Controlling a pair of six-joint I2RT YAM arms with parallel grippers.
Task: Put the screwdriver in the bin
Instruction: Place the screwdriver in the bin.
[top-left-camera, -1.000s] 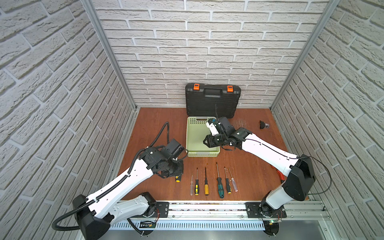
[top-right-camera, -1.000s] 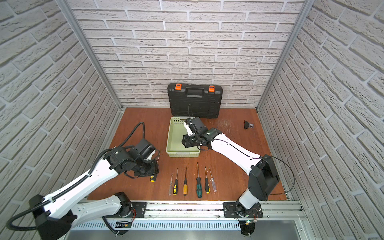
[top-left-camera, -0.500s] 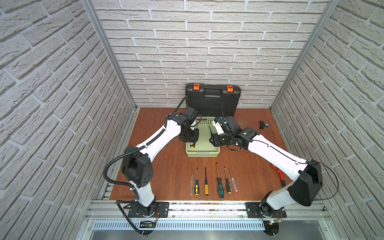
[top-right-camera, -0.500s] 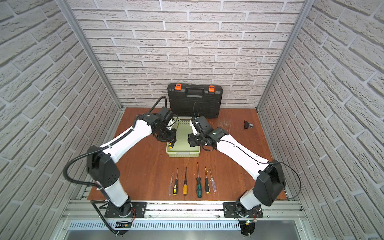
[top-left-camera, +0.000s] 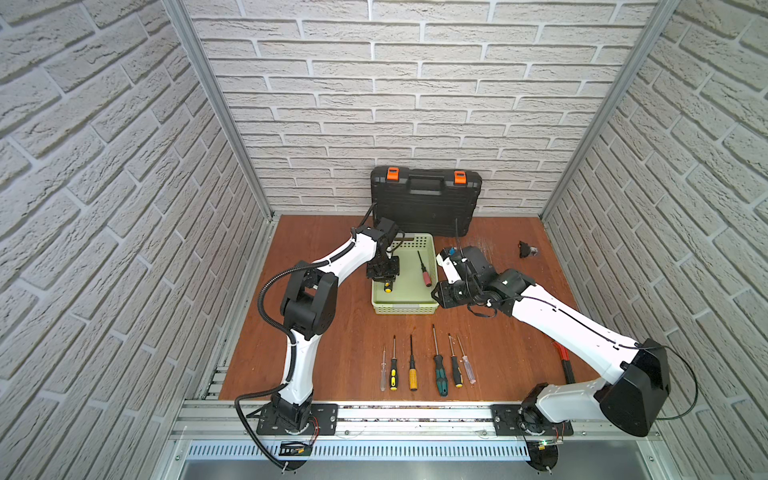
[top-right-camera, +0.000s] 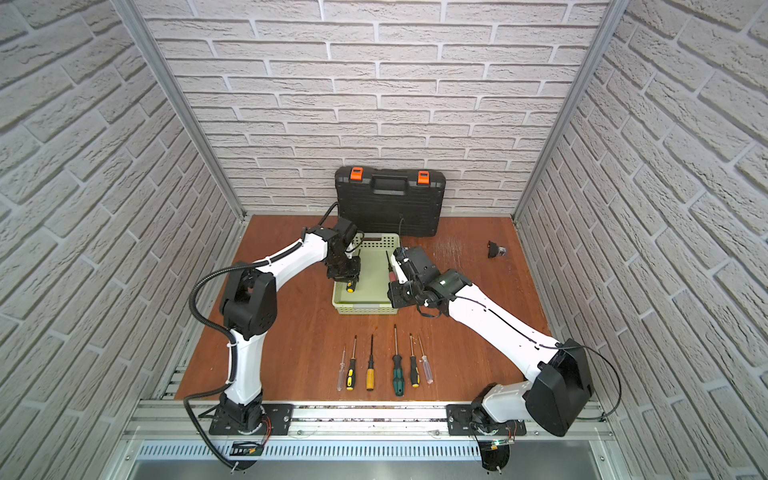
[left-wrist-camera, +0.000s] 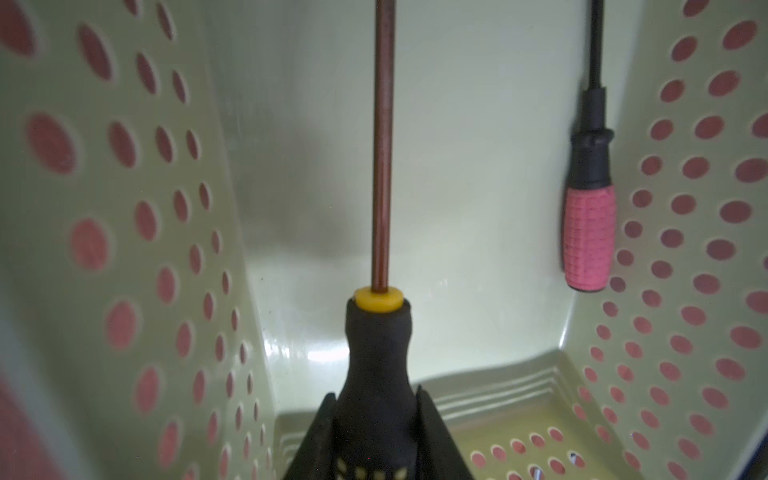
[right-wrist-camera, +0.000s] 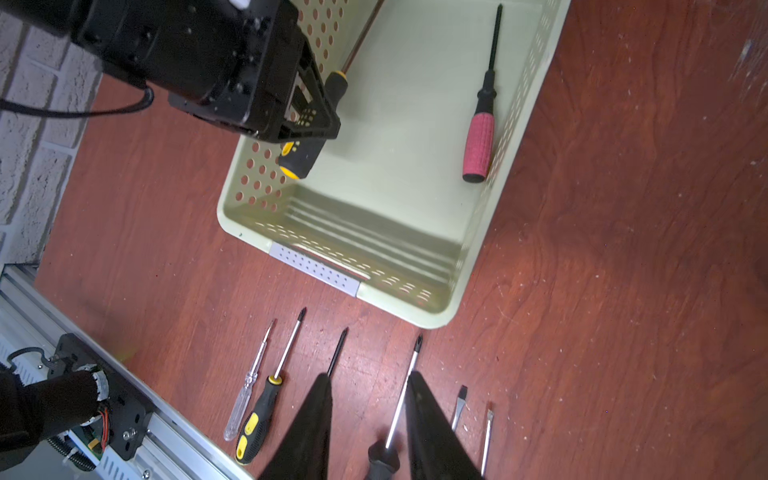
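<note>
The bin (top-left-camera: 405, 308) (top-right-camera: 361, 308) is a pale green perforated basket in the middle of the table. My left gripper (top-left-camera: 384, 274) (top-right-camera: 345, 272) (left-wrist-camera: 374, 399) hangs just inside the bin's left wall (left-wrist-camera: 124, 249). It is shut on the black-and-yellow screwdriver (top-left-camera: 387, 286) (left-wrist-camera: 376, 353) (right-wrist-camera: 301, 160) by its handle, the shaft pointing toward the far end. A red-handled screwdriver (top-left-camera: 424, 274) (left-wrist-camera: 588, 232) (right-wrist-camera: 478, 145) lies on the bin's floor along the right wall. My right gripper (top-left-camera: 440, 293) (right-wrist-camera: 370, 378) hovers open and empty outside the bin's near right corner.
Several screwdrivers (top-left-camera: 415, 361) (right-wrist-camera: 266, 399) lie in a row near the table's front edge. A black toolcase with orange latches (top-left-camera: 426, 203) leans on the back wall behind the bin. A small black part (top-left-camera: 527, 249) sits at the far right, and a red-handled tool (top-left-camera: 563, 361) lies under the right arm.
The left arm has swung from the table's front left to the bin, carrying the black-and-yellow screwdriver. The right gripper has drawn back from over the bin to its right side.
</note>
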